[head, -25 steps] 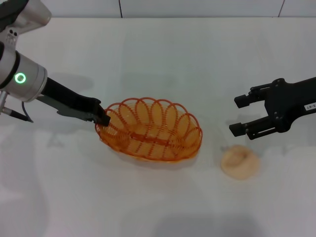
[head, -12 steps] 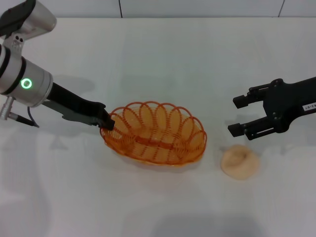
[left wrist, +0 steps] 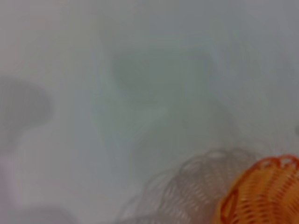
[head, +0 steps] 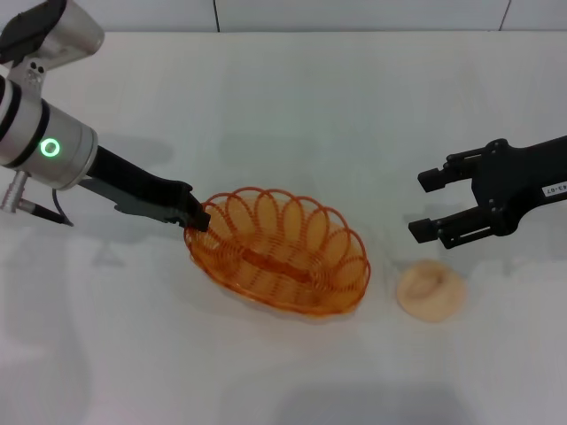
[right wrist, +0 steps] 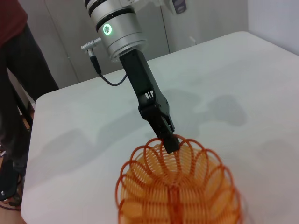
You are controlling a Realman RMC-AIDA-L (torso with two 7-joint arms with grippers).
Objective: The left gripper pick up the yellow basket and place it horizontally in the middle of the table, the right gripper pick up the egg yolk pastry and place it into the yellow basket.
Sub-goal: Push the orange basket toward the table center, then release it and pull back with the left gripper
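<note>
The left pincer [head: 197, 217] is closed on the looped rim at the left end of the basket [head: 279, 252], which sits near the middle of the tabletop [head: 292, 106], its long axis running at a slant from upper left to lower right. Whether the basket rests fully flat or is tipped slightly is hard to tell; the left wrist view shows only a blurred corner of it [left wrist: 261, 193] above its shadow. The right pincer [head: 423, 205] hovers with its jaws spread wide and holding nothing, above and just behind the pastry [head: 431, 291]. The pastry lies on the tabletop just right of the basket, apart from it.
</note>
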